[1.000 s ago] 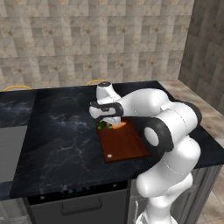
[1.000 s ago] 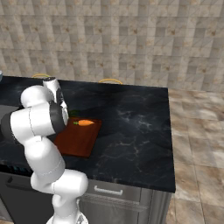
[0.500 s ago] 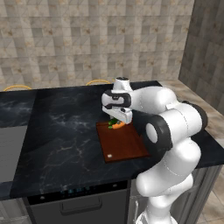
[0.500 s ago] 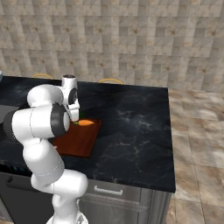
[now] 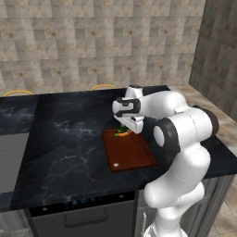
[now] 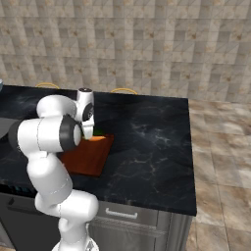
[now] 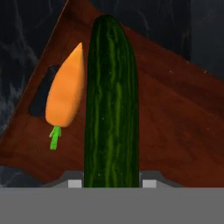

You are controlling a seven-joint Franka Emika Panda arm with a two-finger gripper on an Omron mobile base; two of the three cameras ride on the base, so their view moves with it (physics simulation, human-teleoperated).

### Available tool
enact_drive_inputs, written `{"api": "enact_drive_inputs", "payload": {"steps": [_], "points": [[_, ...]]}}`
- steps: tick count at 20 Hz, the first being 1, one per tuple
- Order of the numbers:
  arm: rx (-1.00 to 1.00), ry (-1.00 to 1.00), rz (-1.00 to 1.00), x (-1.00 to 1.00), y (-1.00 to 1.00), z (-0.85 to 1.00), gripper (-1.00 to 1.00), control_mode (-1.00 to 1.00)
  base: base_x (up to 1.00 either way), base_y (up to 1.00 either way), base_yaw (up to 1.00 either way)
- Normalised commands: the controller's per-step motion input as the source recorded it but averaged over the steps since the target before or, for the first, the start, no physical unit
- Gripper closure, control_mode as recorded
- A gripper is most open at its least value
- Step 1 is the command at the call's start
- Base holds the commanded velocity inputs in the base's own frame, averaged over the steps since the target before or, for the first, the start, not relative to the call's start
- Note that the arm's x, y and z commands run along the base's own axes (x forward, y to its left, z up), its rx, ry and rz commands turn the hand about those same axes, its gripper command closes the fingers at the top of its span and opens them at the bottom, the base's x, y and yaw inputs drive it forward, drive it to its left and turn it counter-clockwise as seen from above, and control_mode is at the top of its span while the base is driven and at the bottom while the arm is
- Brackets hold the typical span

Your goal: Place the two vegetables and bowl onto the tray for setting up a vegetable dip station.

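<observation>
Hand view gives you the cucumber (image 7: 112, 105) running straight up from the bottom edge, pinched in the end effector (image 7: 112, 183), its far tip over the tray (image 7: 175, 109); just beside it the carrot (image 7: 65, 94) lies on the tray, green top toward you, partly over the handle slot (image 7: 41, 94); from the left base view you see the end effector (image 5: 129, 130) hanging over the tray's (image 5: 132, 155) far end, with the carrot (image 5: 123, 134) under it; beyond, the black worktop (image 5: 69, 134) runs to the tiled wall (image 5: 92, 41); the right base view shows the carrot (image 6: 98, 138) on the tray (image 6: 88, 159).
</observation>
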Motion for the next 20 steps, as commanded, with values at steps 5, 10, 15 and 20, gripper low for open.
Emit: {"api": "enact_drive_inputs", "payload": {"steps": [5,10,15,20], "points": [[0.0,0.0,-0.11,0.23,-0.07,-0.12,1.0,-1.0,0.0,0.0,0.0],[0.0,0.0,-0.12,0.19,-0.1,-0.08,1.0,-1.0,0.0,0.0,0.0],[0.0,0.0,-0.1,0.06,-0.12,-0.14,1.0,-1.0,0.0,0.0,0.0],[0.0,0.0,-0.08,0.07,-0.02,-0.23,1.0,-1.0,0.0,0.0,0.0]]}}
